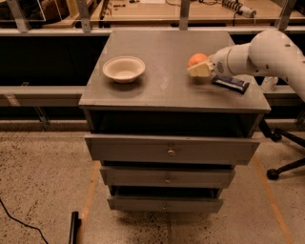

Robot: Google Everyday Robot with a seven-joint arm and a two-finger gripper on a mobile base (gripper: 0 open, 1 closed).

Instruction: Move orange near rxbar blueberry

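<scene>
The orange (196, 59) is in my gripper (199, 66) low over the right part of the grey cabinet top (162, 71). The pale fingers (200, 70) are opening at the fruit's front side. The rxbar blueberry (230, 83), a thin dark bar, lies flat on the top just right of the gripper, near the right edge. The white arm (267, 52) reaches in from the right and passes above the bar's far end.
A white bowl (124, 68) stands on the left part of the cabinet top. Three drawers (169, 151) stick out below the top. A wooden bench (190, 12) runs behind. An office chair base (286, 167) stands on the floor at right.
</scene>
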